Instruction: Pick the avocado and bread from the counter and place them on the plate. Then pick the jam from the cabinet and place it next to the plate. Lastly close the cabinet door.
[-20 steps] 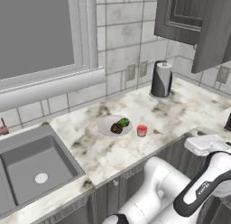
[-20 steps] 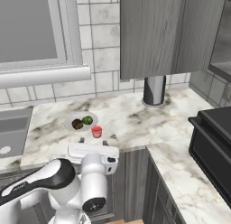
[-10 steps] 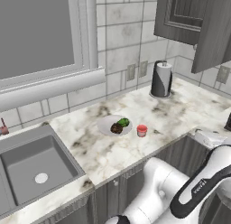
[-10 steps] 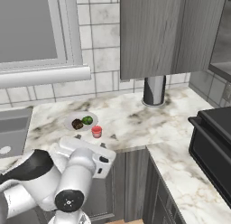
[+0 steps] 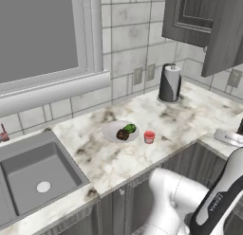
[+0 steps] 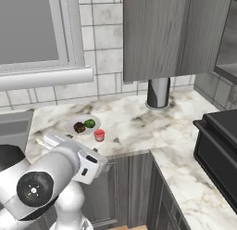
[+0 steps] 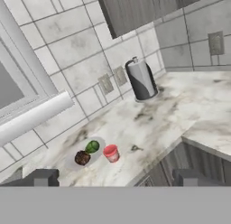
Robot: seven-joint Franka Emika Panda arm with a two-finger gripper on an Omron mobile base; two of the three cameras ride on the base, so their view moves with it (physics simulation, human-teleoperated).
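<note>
Avocado [image 5: 130,129] and bread [image 5: 123,134] sit on the plate [image 5: 112,129], jam [image 5: 149,137] beside it; cabinet door [image 5: 223,37] remains ajar, fingers [image 7: 43,178] spread empty.

I see the white round plate [image 5: 114,130] flat on the veined marble tabletop [image 5: 185,113]; on it sit the glossy green avocado [image 5: 130,129] and the dark brown, rough bread [image 5: 123,134], touching side by side; the squat red jam [image 5: 149,137] stands upright just beside the plate's rim; above, the dark grey cabinet [image 5: 191,17] has its cabinet door [image 5: 227,37] swung open.
</note>
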